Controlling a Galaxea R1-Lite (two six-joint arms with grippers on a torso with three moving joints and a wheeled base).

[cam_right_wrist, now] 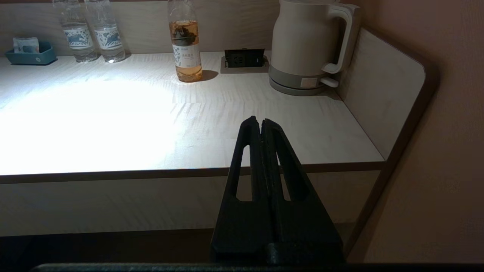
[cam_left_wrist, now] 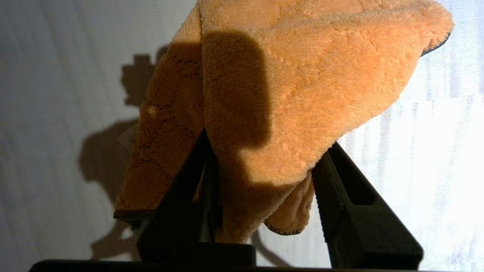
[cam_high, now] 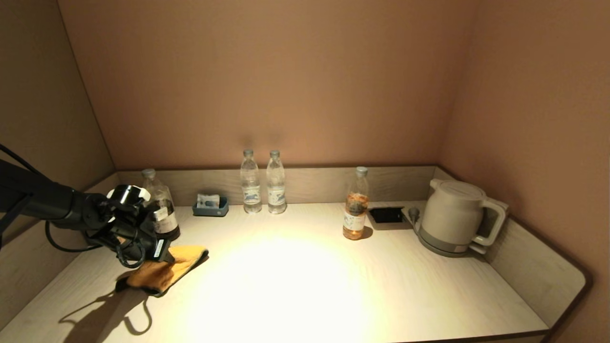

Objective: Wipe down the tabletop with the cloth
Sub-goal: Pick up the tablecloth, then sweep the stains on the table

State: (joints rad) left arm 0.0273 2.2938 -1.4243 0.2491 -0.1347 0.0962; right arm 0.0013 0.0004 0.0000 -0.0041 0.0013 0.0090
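The yellow-orange cloth lies bunched on the pale wood-grain tabletop near its left side. My left gripper is down on the cloth's near-left part. In the left wrist view the cloth fills the gap between the two black fingers, and the left gripper is shut on a thick fold of it above the tabletop. My right gripper is shut and empty, held in front of the tabletop's front edge near the right end; it is not in the head view.
A dark bottle stands just behind the left gripper. Along the back stand a teal tray, two water bottles, a tea bottle, a socket panel and a kettle. A raised rim borders the right side.
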